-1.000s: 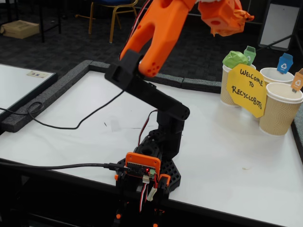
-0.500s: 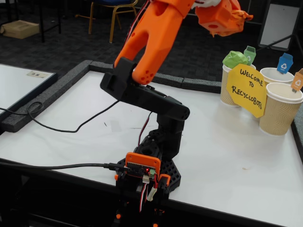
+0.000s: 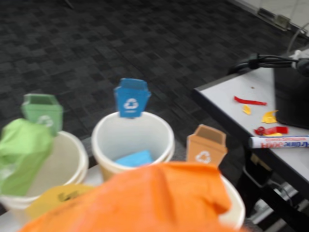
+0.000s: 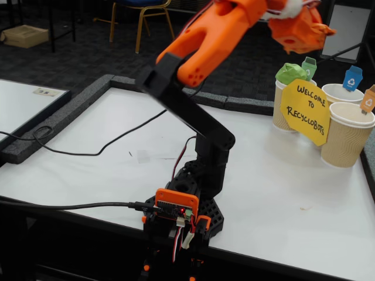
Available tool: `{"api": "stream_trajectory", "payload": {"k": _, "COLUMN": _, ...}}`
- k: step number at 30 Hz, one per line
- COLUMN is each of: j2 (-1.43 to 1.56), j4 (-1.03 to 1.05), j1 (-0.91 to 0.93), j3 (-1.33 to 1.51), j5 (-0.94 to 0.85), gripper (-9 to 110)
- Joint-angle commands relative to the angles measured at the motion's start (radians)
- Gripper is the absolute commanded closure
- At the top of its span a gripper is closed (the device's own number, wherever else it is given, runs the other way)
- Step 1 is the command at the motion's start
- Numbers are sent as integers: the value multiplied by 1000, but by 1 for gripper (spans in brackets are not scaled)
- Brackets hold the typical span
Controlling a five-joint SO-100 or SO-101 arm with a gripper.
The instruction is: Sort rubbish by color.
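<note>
High above the table in the fixed view, my orange gripper (image 4: 300,26) is shut on the orange wad (image 4: 307,34), above the three beige cups. The orange wad (image 3: 145,198) fills the bottom of the wrist view and hides my fingers. The green wad (image 3: 21,152) (image 4: 290,72) sits on the rim of the green-tagged cup (image 3: 67,169). A blue wad (image 3: 134,158) lies inside the blue-tagged cup (image 3: 133,133). The orange-tagged cup (image 3: 234,205) (image 4: 347,136) is mostly hidden behind the held wad.
A yellow "Welcome to Recyclobots" sign (image 4: 304,111) leans on the cups. A black cable (image 4: 88,155) runs across the white table, which has a grey foam border (image 4: 76,108). A side table (image 3: 231,104) holds a marker (image 3: 280,141) and paper scraps.
The arm has stretched forward and swung right, carrying the orange wad nearer to the cups. The cups and the green wad have not moved.
</note>
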Motion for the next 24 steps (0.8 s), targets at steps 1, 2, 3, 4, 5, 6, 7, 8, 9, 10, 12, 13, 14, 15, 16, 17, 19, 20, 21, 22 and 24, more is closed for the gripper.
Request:
{"api": "stream_trajectory", "payload": {"k": 1, "j2": -75, "j4": -106, "j1": 63, "j3": -84, "j5": 3, "gripper": 101}}
{"api": "stream_trajectory", "payload": {"k": 2, "j2": -98, "j4": -123, "j1": 72, "j3": -92, "j5": -2, "gripper": 101}}
{"api": "stream_trajectory", "payload": {"k": 3, "j2": -121, "j4": -133, "j1": 80, "j3": -103, "j5": -20, "gripper": 101}}
{"api": "stream_trajectory", "payload": {"k": 4, "j2": -141, "j4": -141, "j1": 87, "j3": -112, "j5": -35, "gripper": 101}}
{"api": "stream_trajectory", "payload": {"k": 5, "j2": -160, "j4": -146, "j1": 92, "j3": -120, "j5": -63, "gripper": 101}}
{"api": "stream_trajectory", "payload": {"k": 6, "j2": -175, "j4": -152, "j1": 98, "j3": -124, "j5": -92, "gripper": 101}}
{"api": "stream_trajectory", "payload": {"k": 7, "j2": -187, "j4": -163, "j1": 106, "j3": -124, "j5": -117, "gripper": 101}}
{"api": "stream_trajectory", "payload": {"k": 8, "j2": -198, "j4": -170, "j1": 110, "j3": -124, "j5": -153, "gripper": 101}}
{"api": "stream_trajectory", "payload": {"k": 9, "j2": -210, "j4": -176, "j1": 115, "j3": -124, "j5": -190, "gripper": 101}}
{"api": "stream_trajectory", "payload": {"k": 10, "j2": -222, "j4": -195, "j1": 124, "j3": -124, "j5": -202, "gripper": 101}}
{"api": "stream_trajectory", "payload": {"k": 12, "j2": -247, "j4": -227, "j1": 137, "j3": -126, "j5": -253, "gripper": 101}}
{"api": "stream_trajectory", "payload": {"k": 13, "j2": -258, "j4": -239, "j1": 141, "j3": -126, "j5": -281, "gripper": 101}}
{"api": "stream_trajectory", "payload": {"k": 14, "j2": -268, "j4": -249, "j1": 144, "j3": -126, "j5": -316, "gripper": 101}}
{"api": "stream_trajectory", "payload": {"k": 15, "j2": -279, "j4": -255, "j1": 147, "j3": -126, "j5": -350, "gripper": 101}}
{"api": "stream_trajectory", "payload": {"k": 16, "j2": -290, "j4": -265, "j1": 152, "j3": -126, "j5": -379, "gripper": 101}}
{"api": "stream_trajectory", "payload": {"k": 17, "j2": -302, "j4": -273, "j1": 153, "j3": -126, "j5": -425, "gripper": 101}}
{"api": "stream_trajectory", "payload": {"k": 19, "j2": -325, "j4": -299, "j1": 160, "j3": -126, "j5": -491, "gripper": 101}}
{"api": "stream_trajectory", "payload": {"k": 20, "j2": -337, "j4": -316, "j1": 163, "j3": -126, "j5": -525, "gripper": 101}}
{"api": "stream_trajectory", "payload": {"k": 21, "j2": -351, "j4": -325, "j1": 164, "j3": -127, "j5": -569, "gripper": 101}}
{"api": "stream_trajectory", "payload": {"k": 22, "j2": -365, "j4": -344, "j1": 167, "j3": -127, "j5": -597, "gripper": 101}}
{"api": "stream_trajectory", "payload": {"k": 24, "j2": -396, "j4": -359, "j1": 169, "j3": -141, "j5": -658, "gripper": 101}}
